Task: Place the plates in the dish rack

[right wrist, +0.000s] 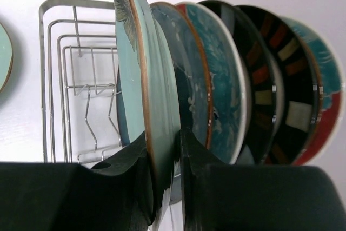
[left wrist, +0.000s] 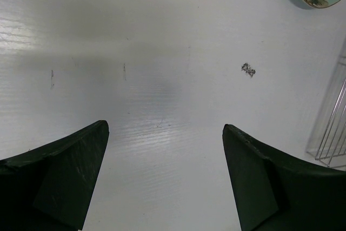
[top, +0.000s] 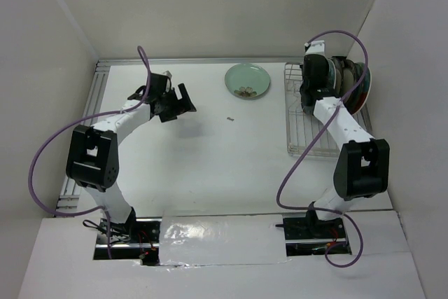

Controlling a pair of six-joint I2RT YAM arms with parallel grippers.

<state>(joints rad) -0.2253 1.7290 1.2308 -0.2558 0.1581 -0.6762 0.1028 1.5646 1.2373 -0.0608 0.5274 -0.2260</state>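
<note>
At the dish rack's (top: 308, 131) far end, the right fingers (right wrist: 190, 158) pinch the rim of a pale mint plate (right wrist: 146, 79) standing on edge. It is just beside a row of upright plates (right wrist: 227, 79) along the rack's right side, with bare wire dividers on its other side. Just left of the rack, a second mint plate (top: 247, 80) lies flat on the bench (top: 210, 159). Farther left, the left fingers (left wrist: 86, 150) hover spread wide over open bench.

The mint plate (right wrist: 143, 79) and the other plates (right wrist: 221, 79) look like glazed ceramic, smooth and glossy. The dish rack (right wrist: 65, 79) is thin, shiny metal wire. The counter (left wrist: 162, 36) is matt white, finely ribbed. The left gripper (left wrist: 165, 128) is matt black, plastic-looking, lightly scuffed.
</note>
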